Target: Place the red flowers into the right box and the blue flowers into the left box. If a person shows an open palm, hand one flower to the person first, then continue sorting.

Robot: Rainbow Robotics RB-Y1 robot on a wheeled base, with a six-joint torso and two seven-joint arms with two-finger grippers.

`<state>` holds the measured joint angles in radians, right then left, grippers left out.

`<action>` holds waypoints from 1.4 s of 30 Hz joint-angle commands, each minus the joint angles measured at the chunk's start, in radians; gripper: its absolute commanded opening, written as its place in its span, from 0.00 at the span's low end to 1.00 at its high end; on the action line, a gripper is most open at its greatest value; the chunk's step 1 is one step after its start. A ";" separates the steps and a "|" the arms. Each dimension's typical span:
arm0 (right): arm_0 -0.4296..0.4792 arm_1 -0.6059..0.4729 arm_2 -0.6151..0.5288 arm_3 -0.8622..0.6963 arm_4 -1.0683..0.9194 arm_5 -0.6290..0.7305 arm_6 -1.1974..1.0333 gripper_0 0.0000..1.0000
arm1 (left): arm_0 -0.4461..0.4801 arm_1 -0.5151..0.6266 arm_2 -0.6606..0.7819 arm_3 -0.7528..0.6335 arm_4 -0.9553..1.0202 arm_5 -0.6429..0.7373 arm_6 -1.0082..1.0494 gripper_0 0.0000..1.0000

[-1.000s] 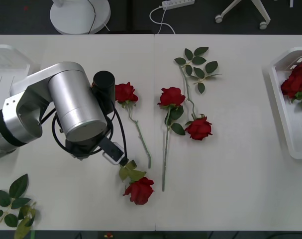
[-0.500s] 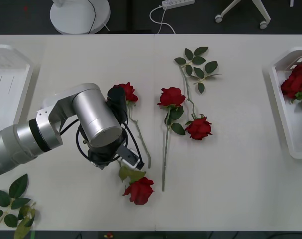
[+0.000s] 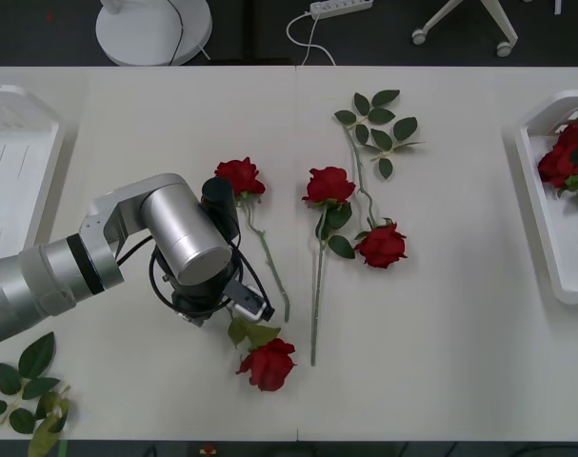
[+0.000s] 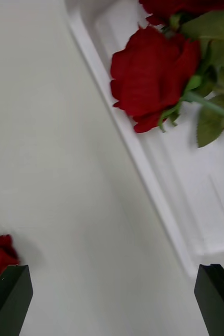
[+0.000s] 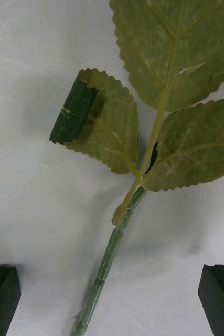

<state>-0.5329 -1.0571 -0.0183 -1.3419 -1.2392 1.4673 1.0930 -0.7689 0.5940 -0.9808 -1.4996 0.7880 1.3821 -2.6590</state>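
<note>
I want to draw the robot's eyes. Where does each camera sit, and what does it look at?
Front view: above the arms, looking down at the table, red flowers and left arm.
Right wrist view: on the right arm, over the right box; the right tool is open.
Left wrist view: on the left arm, close above a stem; the left tool is open.
Shared: front and right wrist views both see the right box.

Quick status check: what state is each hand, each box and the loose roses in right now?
left hand: open, low over the stem of a red rose lying on the table
right hand: open, holding nothing, above the rim of the right box
right box: holds red roses
left box: no flowers visible
four red roses: lying loose on the table
</note>
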 commanded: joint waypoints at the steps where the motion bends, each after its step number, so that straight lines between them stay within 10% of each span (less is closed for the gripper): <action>1: -0.041 -0.026 0.020 -0.079 -0.103 0.002 -0.291 0.96 | 0.020 -0.019 -0.009 0.010 -0.006 -0.037 -0.046 1.00; 3: -0.041 -0.024 0.031 -0.106 -0.128 -0.007 -0.407 0.98 | 0.031 -0.016 -0.009 0.010 -0.010 -0.049 -0.046 1.00; 5: -0.042 -0.021 0.049 -0.146 -0.146 -0.018 -0.599 1.00 | 0.040 -0.016 -0.009 0.012 -0.024 -0.060 -0.046 0.59; 7: -0.041 -0.018 0.075 -0.189 -0.155 -0.038 -0.755 1.00 | 0.051 -0.016 -0.009 0.021 -0.035 -0.066 -0.046 0.43; 20: -0.059 0.057 0.320 -0.439 0.043 -0.252 -1.773 1.00 | 0.091 0.001 -0.009 0.122 -0.023 -0.186 -0.046 0.25; 25: -0.082 0.144 0.336 -0.424 0.155 -0.232 -1.947 1.00 | 0.096 0.003 -0.009 0.131 -0.033 -0.199 -0.046 0.01; 42: -0.196 0.442 0.373 -0.137 0.334 -0.219 -2.139 1.00 | 0.097 0.112 0.128 -0.062 0.045 -0.015 -0.046 0.00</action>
<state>-0.6758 -0.6687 0.3251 -1.5062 -0.9477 1.2419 -1.0128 -0.7439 0.6165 -0.9200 -1.4821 0.7855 1.2859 -2.6594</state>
